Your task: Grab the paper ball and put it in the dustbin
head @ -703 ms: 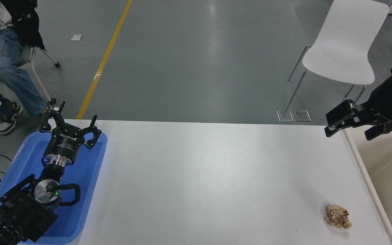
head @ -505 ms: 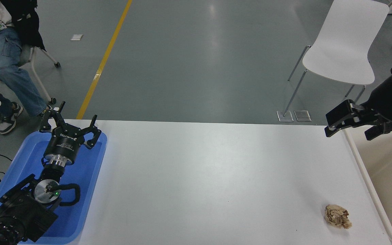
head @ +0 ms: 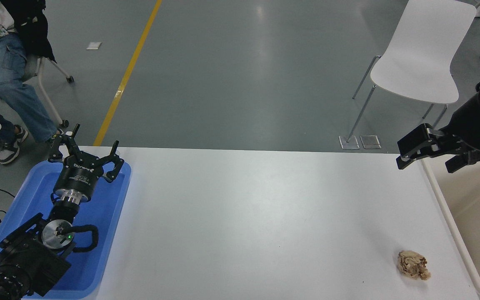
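Near the table's front right corner, the paper ball is lying on the white table, a crumpled tan-brown wad just beside the dustbin's pale rim but not touching it. The dustbin is standing along the table's right edge, its cream-beige interior showing at the picture's right side. Above the bin's far corner, the right gripper is reaching in from the right edge, hanging well apart from the paper ball, with its fingers spread and nothing between them. At the lower left, the left gripper is resting over a shallow blue tray, its fingers splayed apart and gripping nothing. Beyond the table, a white chair is standing on the grey floor, and a person in jeans is sitting at the upper left.
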Motion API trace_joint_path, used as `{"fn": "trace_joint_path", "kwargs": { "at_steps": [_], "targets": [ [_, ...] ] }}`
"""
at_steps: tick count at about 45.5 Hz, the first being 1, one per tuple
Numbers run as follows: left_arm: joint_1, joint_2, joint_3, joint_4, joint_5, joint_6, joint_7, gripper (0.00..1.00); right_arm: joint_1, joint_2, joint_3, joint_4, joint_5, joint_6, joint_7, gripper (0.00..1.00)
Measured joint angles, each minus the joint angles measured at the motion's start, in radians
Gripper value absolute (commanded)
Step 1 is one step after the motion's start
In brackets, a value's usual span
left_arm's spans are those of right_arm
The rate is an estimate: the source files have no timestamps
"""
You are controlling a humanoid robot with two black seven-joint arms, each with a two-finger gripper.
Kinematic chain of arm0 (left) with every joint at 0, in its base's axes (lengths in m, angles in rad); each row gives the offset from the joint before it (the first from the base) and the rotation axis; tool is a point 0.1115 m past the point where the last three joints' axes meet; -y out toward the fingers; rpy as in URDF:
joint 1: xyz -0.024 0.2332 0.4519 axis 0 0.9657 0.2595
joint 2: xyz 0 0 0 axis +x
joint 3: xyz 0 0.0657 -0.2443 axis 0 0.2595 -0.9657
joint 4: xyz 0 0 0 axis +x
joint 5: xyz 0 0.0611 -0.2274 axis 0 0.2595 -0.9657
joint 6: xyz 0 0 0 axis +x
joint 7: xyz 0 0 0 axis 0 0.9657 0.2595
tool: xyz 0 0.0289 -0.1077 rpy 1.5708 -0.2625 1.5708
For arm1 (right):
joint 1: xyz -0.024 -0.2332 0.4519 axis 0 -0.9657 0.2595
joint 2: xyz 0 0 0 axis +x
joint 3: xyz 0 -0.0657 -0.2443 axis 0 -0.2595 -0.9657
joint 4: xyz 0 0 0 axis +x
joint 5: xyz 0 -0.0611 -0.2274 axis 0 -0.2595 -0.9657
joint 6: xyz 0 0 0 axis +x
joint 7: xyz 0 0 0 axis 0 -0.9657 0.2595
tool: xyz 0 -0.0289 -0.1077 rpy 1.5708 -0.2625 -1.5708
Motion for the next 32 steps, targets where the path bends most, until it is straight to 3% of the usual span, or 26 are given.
{"fn": "trace_joint_path", "kwargs": {
  "at_steps": [32],
  "targets": [
    [0.000,0.000,0.000,0.000,0.000,0.000,0.000,1.00,-0.029,0.011,0.019,-0.020,0.002,0.000,0.002,1.00]
  ]
}}
